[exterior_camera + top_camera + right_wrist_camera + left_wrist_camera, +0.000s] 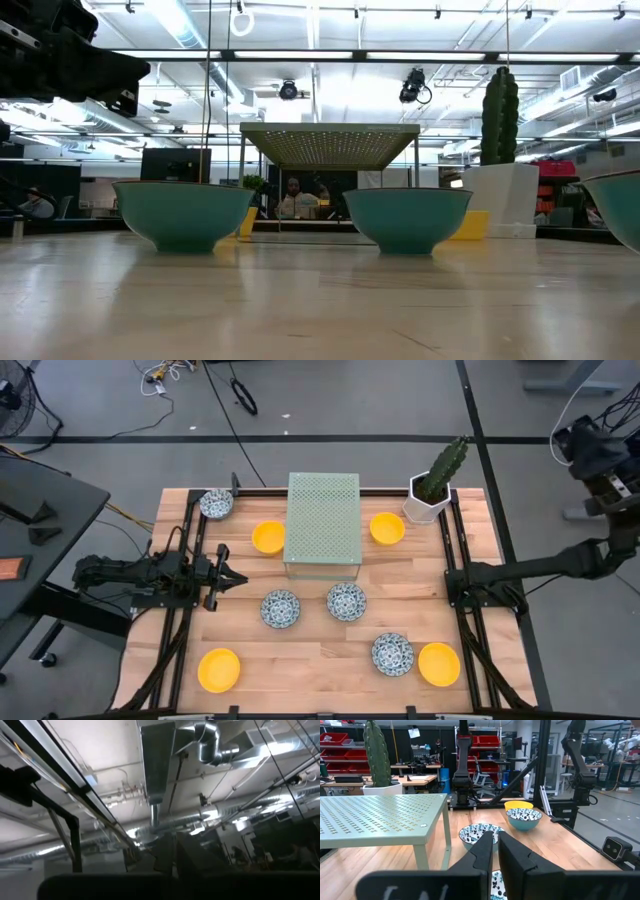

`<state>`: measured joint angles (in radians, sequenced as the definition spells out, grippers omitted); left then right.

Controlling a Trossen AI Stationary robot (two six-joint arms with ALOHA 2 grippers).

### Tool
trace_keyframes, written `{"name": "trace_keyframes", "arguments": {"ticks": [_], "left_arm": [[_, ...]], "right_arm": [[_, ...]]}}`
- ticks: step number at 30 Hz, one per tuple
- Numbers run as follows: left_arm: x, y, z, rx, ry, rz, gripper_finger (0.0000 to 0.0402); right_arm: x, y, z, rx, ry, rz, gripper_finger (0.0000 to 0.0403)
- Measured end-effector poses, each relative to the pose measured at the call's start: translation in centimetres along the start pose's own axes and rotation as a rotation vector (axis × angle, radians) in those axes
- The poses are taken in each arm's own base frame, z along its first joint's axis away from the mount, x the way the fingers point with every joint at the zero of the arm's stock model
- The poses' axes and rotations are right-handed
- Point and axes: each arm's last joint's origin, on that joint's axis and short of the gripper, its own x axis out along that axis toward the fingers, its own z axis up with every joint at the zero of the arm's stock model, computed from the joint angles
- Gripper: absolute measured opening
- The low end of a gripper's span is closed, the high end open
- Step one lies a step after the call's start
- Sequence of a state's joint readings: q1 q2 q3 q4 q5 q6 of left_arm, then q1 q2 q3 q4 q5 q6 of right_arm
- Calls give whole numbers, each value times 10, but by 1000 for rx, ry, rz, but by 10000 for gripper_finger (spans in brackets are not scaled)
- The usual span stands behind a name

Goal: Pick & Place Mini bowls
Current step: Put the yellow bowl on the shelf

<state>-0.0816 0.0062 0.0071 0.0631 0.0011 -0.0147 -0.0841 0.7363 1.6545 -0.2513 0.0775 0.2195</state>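
Note:
Four blue-patterned mini bowls [216,504] [281,608] [346,601] [392,654] and four yellow ones [268,537] [387,528] [219,669] [439,664] stand on their bases on the wooden table [320,660]. My left gripper [238,577] is shut and points level toward the table's right, left of the two middle patterned bowls and touching nothing. In its wrist view, a patterned bowl [479,834] is just ahead of its fingers [485,855]. My right gripper [172,856] is raised off the table's right side, shut and empty, pointing at the ceiling.
A pale green perforated stand [322,520] on thin legs occupies the far middle of the table. A cactus in a white pot [430,495] stands at the far right corner. Black rails [185,610] [462,610] run along both sides. The right arm [560,565] reaches out past the right edge.

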Motion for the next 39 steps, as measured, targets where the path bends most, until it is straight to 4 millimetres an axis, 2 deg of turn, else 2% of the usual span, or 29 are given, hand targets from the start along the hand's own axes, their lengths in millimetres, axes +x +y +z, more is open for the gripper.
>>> {"name": "trace_keyframes", "arguments": {"ticks": [4,10,19,28,39], "left_arm": [[0,0,0,0,0,0,34],[0,0,0,0,1,0,34],[0,0,0,0,0,0,34],[0,0,0,0,0,0,34],[0,0,0,0,0,0,34]], "right_arm": [[8,0,-1,-24,110,-24,25],[16,-1,-13,-98,296,-41,25],[13,-1,-27,-176,461,59,25],[11,0,-44,-120,638,222,25],[25,0,-65,-21,775,289,25]]}}
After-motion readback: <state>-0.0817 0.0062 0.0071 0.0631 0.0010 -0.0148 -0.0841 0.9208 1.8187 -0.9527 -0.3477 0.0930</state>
